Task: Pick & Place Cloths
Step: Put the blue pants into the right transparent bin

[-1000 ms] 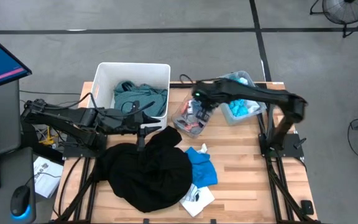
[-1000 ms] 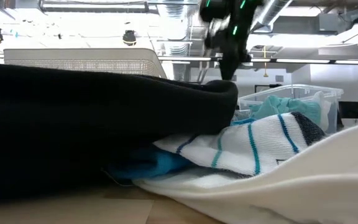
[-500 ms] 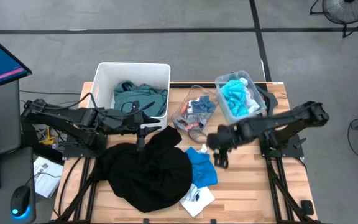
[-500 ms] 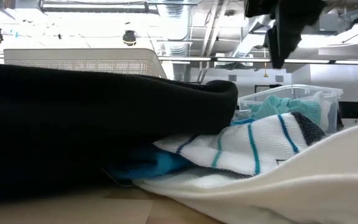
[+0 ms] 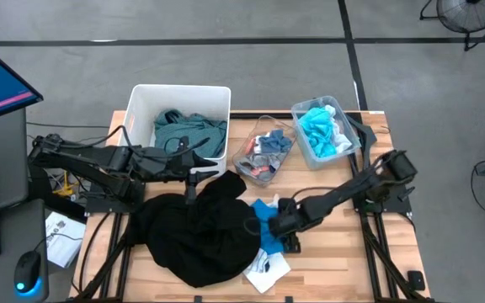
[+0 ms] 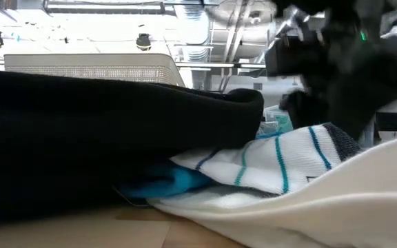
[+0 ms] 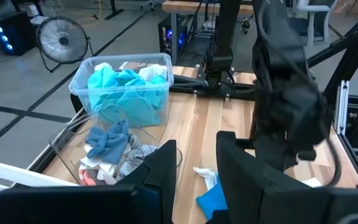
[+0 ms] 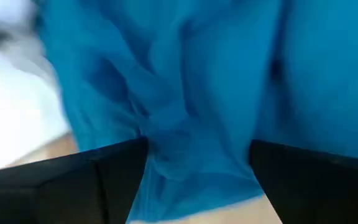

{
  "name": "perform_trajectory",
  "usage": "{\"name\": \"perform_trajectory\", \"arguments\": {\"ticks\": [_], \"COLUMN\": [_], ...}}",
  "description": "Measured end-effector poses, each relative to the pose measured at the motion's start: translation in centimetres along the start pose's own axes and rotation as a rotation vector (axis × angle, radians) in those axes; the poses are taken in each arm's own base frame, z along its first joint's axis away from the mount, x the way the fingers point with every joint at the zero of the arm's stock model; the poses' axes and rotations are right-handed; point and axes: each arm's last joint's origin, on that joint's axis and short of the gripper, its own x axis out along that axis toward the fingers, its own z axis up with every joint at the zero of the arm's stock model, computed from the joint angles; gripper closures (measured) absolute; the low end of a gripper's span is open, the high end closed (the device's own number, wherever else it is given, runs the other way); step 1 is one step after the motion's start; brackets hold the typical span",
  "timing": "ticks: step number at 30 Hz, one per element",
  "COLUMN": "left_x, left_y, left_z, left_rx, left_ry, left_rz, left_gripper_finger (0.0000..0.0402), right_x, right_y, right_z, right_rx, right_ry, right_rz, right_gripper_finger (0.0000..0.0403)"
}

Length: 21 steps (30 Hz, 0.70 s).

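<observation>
Right gripper (image 5: 281,225): low over the blue cloth (image 5: 274,227) at the front middle of the table (image 5: 335,244), arm reaching in from the right side. In the right wrist view, both fingers (image 8: 104,177) spread wide with blue folds (image 8: 185,93) filling the gap between them; open, astride the cloth, not yet closed on it

Blue cloth: crumpled flat on the wood, just beside the right edge of the large black garment (image 5: 196,231) and touching it; directly beneath the right gripper, so no sideways reach judged necessary, only a short drop and a pinch. Long axis roughly from the table's far side toward its near side; no clear pointing end, folds too bunched to tell

White piece (image 5: 268,268): at the near edge, just beyond the blue cloth's near end, partly under the black garment. Striped white sock (image 6: 281,162) visible in the low view against the black mass

Left gripper (image 7: 194,168): held at the left side of the table near the white bin (image 5: 141,101), fingers parted, empty; farther from the blue cloth than the right gripper, with the black garment lying between

Teal-green shirt (image 5: 188,130): already in the white bin. Cyan shirt (image 5: 322,135): in the far right clear bin (image 5: 297,111). Small mixed pieces (image 5: 263,156): in the middle clear bin (image 5: 244,166)

Judgement: right arm the nearer one; grasp of the blue cloth the step in hand
</observation>
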Motion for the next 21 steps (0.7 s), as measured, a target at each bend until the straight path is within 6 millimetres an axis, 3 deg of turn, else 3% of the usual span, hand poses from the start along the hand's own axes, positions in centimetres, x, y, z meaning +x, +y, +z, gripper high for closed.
{"name": "perform_trajectory", "arguments": {"ticks": [5, 7, 10, 12, 13, 17, 21], "left_x": [0.0, 0.0, 0.0, 0.0, 0.0, 0.0, 0.0], "left_y": [0.0, 0.0, 0.0, 0.0, 0.0, 0.0, 0.0], "left_z": [0.0, 0.0, 0.0, 0.0, 0.0, 0.0, 0.0], "left_rx": [-0.004, -0.004, -0.005, -0.005, -0.005, -0.012, -0.024], "left_ry": [0.002, 0.002, 0.001, 0.001, 0.001, 0.000, -0.002], "left_rz": [0.000, 0.000, 0.000, 0.000, 0.000, 0.000, 0.000], "left_gripper_finger": [0.0303, 0.0303, 0.0303, 0.0303, 0.0303, 0.0303, 0.0303], "right_x": [2.7, 2.9, 2.7, 2.2, 1.8, 0.0, -3.8], "right_y": [0.4, 0.4, 0.4, 0.2, -0.1, -1.1, -1.8], "right_z": [-0.3, -0.3, -0.2, -0.2, -0.3, -0.3, -0.2], "right_rx": [0.022, 0.037, 0.054, 0.068, 0.076, 0.120, 0.161], "right_ry": [0.076, 0.072, 0.059, 0.053, 0.054, 0.037, -0.031], "right_rz": [-0.024, -0.024, -0.005, -0.007, -0.010, -0.039, -0.018], "right_gripper_finger": [0.0145, 0.0186, 0.0294, 0.0367, 0.0380, 0.0382, 0.0392]}}
